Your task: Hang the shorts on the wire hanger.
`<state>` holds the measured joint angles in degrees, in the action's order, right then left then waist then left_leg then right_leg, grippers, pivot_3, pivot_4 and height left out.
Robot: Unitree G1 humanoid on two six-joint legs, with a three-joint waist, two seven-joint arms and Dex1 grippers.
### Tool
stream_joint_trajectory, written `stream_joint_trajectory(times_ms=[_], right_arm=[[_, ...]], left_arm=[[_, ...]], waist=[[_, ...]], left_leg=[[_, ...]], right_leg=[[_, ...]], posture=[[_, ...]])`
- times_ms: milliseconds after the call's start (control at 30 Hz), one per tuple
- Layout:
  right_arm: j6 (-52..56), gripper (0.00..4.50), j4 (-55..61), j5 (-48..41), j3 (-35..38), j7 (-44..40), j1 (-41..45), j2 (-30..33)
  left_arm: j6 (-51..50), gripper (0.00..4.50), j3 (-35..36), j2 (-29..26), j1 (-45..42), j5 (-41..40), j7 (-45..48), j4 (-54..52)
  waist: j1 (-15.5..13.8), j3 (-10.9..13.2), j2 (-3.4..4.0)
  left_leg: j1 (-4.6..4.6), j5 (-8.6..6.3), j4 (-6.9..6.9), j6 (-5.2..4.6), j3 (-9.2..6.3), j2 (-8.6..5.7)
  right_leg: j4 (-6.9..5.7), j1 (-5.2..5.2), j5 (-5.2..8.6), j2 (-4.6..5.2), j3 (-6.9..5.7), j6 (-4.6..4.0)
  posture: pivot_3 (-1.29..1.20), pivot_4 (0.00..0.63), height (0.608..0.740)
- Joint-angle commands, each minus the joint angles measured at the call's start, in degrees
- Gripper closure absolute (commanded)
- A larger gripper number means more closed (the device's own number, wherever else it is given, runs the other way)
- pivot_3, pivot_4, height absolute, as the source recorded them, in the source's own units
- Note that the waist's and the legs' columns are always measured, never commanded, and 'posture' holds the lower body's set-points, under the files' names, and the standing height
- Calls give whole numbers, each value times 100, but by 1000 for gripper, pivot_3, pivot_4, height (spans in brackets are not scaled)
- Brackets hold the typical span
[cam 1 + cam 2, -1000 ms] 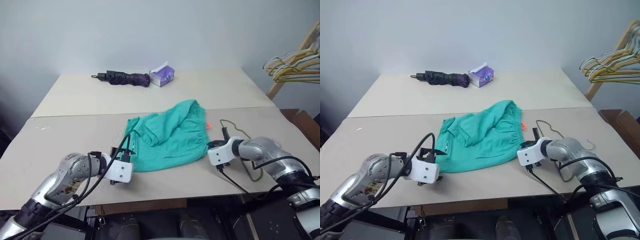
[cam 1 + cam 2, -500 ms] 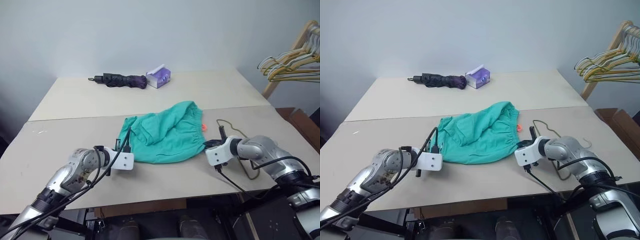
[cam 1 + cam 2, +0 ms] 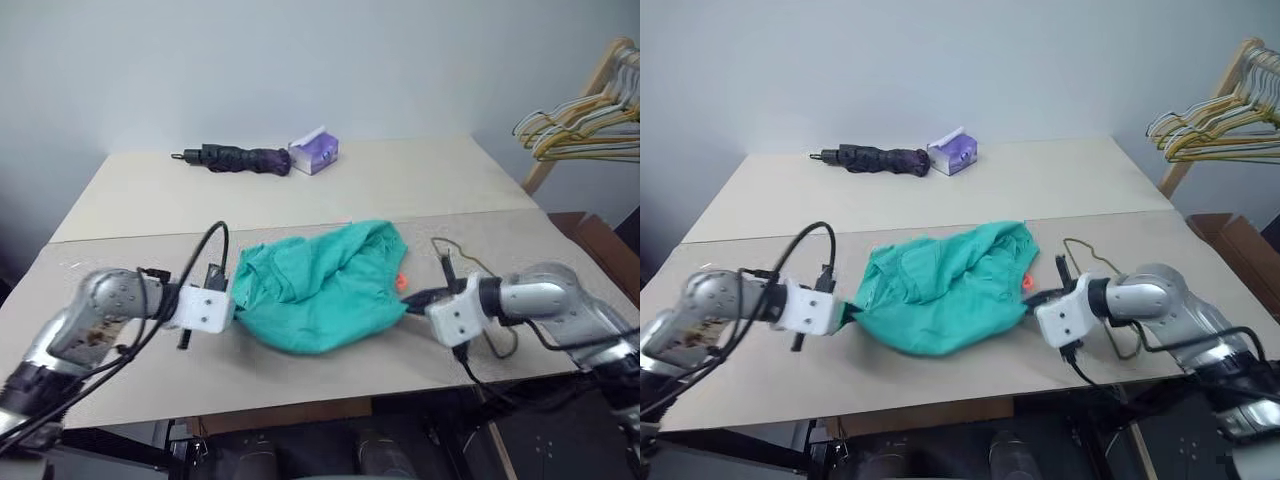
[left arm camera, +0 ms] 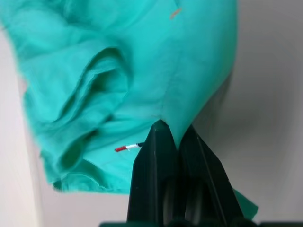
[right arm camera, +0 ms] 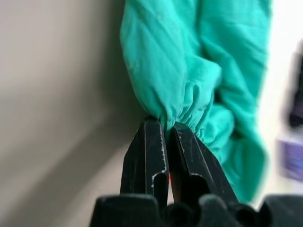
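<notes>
I see the shorts (image 3: 320, 287) bunched mid-table (image 3: 130, 380), my left gripper (image 4: 171, 130) clamped on one edge and my right gripper (image 5: 165, 126) clamped on the gathered waistband opposite. The wire hanger (image 3: 470, 270) lies flat just beside my right gripper. A folded umbrella (image 3: 235, 157) and purple box (image 3: 314, 153) sit well behind; a bunch of hangers (image 3: 585, 120) hangs at far right.

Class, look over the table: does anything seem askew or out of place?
The shorts hang bunched between two shut claws, left and right. The wire hanger lies flat, bare.
</notes>
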<state>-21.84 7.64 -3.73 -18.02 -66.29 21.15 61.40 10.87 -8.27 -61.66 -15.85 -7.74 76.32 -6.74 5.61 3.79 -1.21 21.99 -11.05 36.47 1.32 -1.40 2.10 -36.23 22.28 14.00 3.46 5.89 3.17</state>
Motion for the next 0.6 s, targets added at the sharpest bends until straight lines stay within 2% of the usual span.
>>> stream_joint_trajectory(times_ms=[33, 167, 267, 367, 433, 500, 567, 600], right_arm=[[725, 4500, 484, -1000, 378, -694, 159, 200], [1380, 4500, 239, -1340, 418, -1037, 804, -124], [1504, 4500, -409, -1175, 404, -1072, 1479, -571], [1210, 4500, -1675, -492, 375, -545, 2514, -1219], [795, 4500, -2759, 478, 227, 445, 3299, -1621], [276, 4500, -3883, 1842, -151, 1845, 4134, -1818], [654, 4500, -5110, 2907, -493, 3620, 5109, -2129], [727, 4500, -5540, 3186, -581, 4194, 5409, -2238]], left_arm=[[-168, 4480, 293, -28, -54, -586, 263, -263], [-235, 4480, 369, 471, -395, -616, -99, -16], [-345, 4480, 355, 939, -1007, -195, -712, 476], [-264, 4480, 214, 1407, -2150, 857, -1892, 1639], [-478, 4480, 91, 1697, -3032, 1616, -2944, 2570], [-628, 4480, -14, 1954, -3913, 2213, -3982, 3600], [-407, 4480, -111, 2166, -4872, 2736, -5341, 4794], [-284, 4480, -146, 2232, -5178, 2890, -5785, 5201]], waist=[[-1, -1, 0], [3, -2, 1], [0, -7, -4], [-5, -7, -5], [-5, -7, -6], [-4, -7, -6], [-4, -7, -5], [-6, -7, -6]], left_leg=[[-5, 0, 0, 0, 1, 0], [-22, 0, 3, 0, 6, 1], [-15, 1, 4, 0, 2, 3], [2, 1, 12, 0, -5, -3], [8, 1, 14, 0, -9, -6], [16, 2, 17, 1, -13, -12], [37, 4, 15, 4, -15, -13], [54, 4, 10, 4, -15, -15]], right_leg=[[0, -4, 0, 0, 0, -1], [-2, -12, -2, 0, 0, -7], [-2, -7, -7, -9, -3, -2], [0, 0, -36, -10, -7, 52], [3, 0, -41, -9, -7, 58], [3, 9, -48, -8, -8, 65], [-6, 42, -51, -6, -7, 64], [-8, 64, -50, -5, -6, 63]], posture=[[-51, 23, 740], [-43, 10, 740], [-34, 0, 740], [-20, 0, 740], [-12, 0, 740], [-10, 0, 740], [1, 0, 740], [1, 0, 740]])
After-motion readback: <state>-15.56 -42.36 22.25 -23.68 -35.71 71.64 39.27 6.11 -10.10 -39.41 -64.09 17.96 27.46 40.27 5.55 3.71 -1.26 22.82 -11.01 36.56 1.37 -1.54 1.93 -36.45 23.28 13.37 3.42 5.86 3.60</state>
